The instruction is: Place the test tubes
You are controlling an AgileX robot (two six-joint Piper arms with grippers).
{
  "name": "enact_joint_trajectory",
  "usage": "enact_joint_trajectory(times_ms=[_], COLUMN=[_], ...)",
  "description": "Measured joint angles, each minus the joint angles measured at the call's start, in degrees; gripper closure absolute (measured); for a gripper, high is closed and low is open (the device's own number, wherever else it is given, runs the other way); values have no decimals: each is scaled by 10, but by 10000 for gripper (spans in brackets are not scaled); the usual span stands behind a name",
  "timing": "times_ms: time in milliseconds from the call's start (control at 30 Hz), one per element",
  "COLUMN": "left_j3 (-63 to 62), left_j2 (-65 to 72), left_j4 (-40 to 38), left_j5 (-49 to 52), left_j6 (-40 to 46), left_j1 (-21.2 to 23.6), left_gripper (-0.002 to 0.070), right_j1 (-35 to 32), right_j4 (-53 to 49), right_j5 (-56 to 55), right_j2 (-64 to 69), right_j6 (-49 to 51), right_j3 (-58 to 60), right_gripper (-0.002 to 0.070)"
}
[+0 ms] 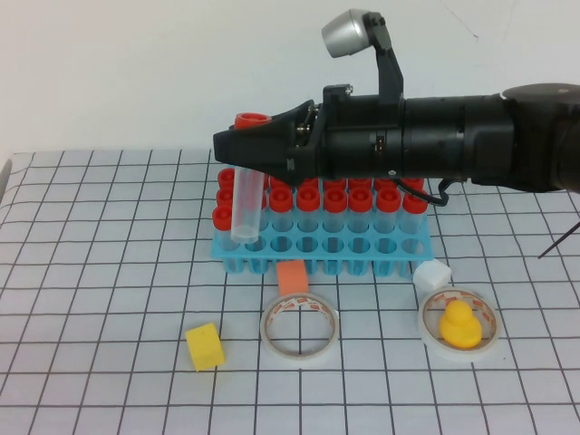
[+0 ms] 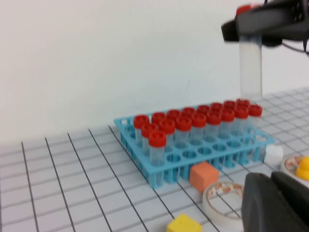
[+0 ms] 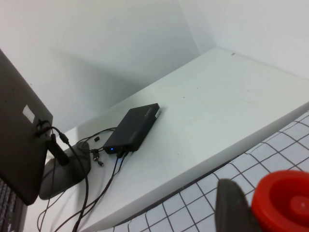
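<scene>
Right hand (image 1: 246, 138) holds clear red-capped tube (image 1: 246, 207) above rack (image 1: 328, 265); left hand (image 2: 271, 182) low.

White grid-lined table (image 1: 91, 272) carried a blue test tube rack (image 1: 317, 258), an orange cube (image 1: 293, 276) and white cube (image 1: 432, 275) just before it, a yellow cube (image 1: 205, 346), a tape roll (image 1: 299, 352), and a second tape roll (image 1: 458, 356) ringing a yellow duck (image 1: 459, 326)

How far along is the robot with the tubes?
Done: the back rows of the blue rack hold red-capped tubes. In hand: the right gripper holds one more tube upright above the rack's left end. Left: lowering it into an empty hole. The left gripper sits shut, low near the table, holding nothing.
</scene>
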Motion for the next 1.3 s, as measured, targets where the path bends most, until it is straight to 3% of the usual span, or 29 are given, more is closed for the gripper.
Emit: enact_joint_trajectory(times_ms=[300,700,833,967,1100,1167,1300], left_j3=[11,11,11,11,11,11,11], left_j2=[-1,-1,-1,-1,-1,-1,-1], left_j4=[-43,-43,-43,-44,-44,-44,-44], left_j5=[-1,-1,-1,-1,-1,-1,-1], left_j6=[0,0,0,0,0,0,0], left_j1=[0,0,0,0,0,0,0], left_gripper=[675,675,675,675,675,675,675], right_j1=[0,9,47,131,149,149,149], right_j4=[-9,-141,-147,-147,-116,-164,-461], right_j5=[3,-92,-150,-275,-341,-378,-456], right_j2=[-2,-47,-47,-47,-47,-47,-47], right_j6=[-10,-56,-96,-131,-148,-87,320], right_j3=[0,0,0,0,0,0,0], right_gripper=[411,411,411,411,411,411,411])
